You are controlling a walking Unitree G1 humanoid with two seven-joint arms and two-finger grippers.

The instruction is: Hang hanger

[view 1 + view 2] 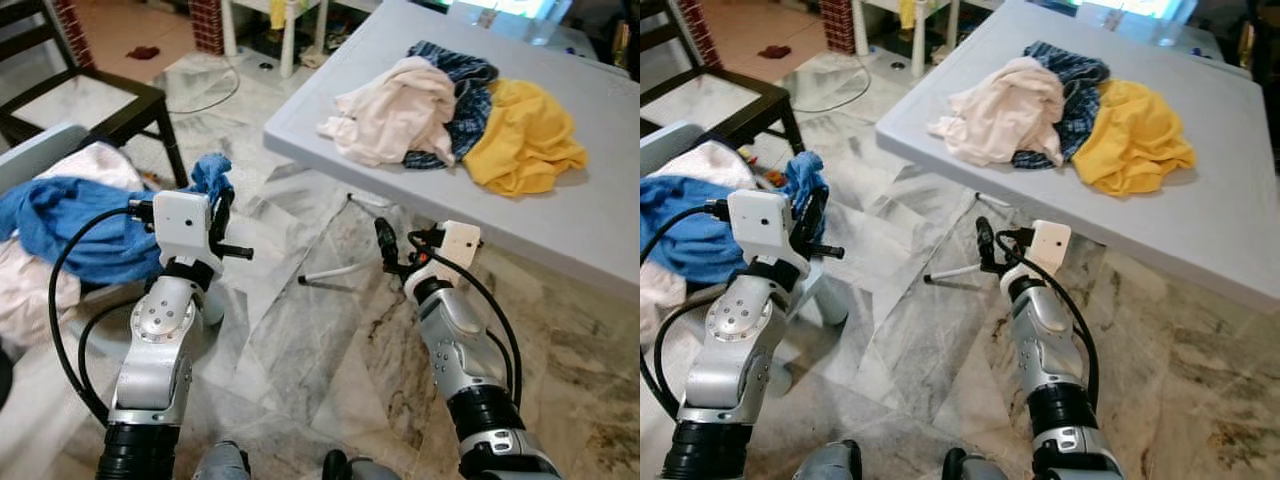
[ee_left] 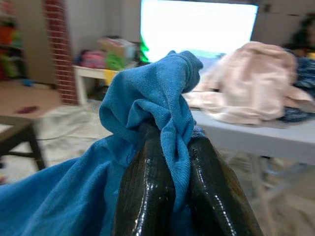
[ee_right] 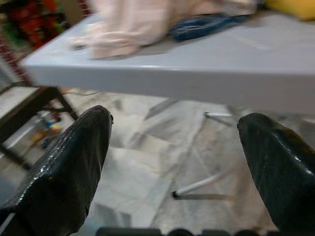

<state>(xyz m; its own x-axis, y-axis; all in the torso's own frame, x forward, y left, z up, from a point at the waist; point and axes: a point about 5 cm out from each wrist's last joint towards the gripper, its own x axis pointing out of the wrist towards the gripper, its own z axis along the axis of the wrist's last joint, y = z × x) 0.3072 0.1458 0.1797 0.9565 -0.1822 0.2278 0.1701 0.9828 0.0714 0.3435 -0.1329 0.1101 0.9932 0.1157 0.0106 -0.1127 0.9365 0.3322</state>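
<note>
My left gripper point(image 1: 220, 212) is shut on a fold of a blue garment point(image 1: 70, 225), which trails from its fingers down to a heap at my left. In the left wrist view the blue cloth point(image 2: 147, 93) is bunched up and pinched between the two black fingers point(image 2: 147, 187). My right gripper point(image 1: 386, 240) is held a little above table height just before the table's near edge. In the right wrist view its fingers point(image 3: 69, 162) stand wide apart with nothing between them.
A grey table point(image 1: 600, 230) ahead on the right carries a cream garment point(image 1: 395, 110), a blue plaid one point(image 1: 465, 85) and a yellow one point(image 1: 525, 135). Its white leg brace point(image 1: 335, 272) lies near the marble floor. A black chair point(image 1: 110, 100) stands at far left, pale clothes point(image 1: 30, 290) below it.
</note>
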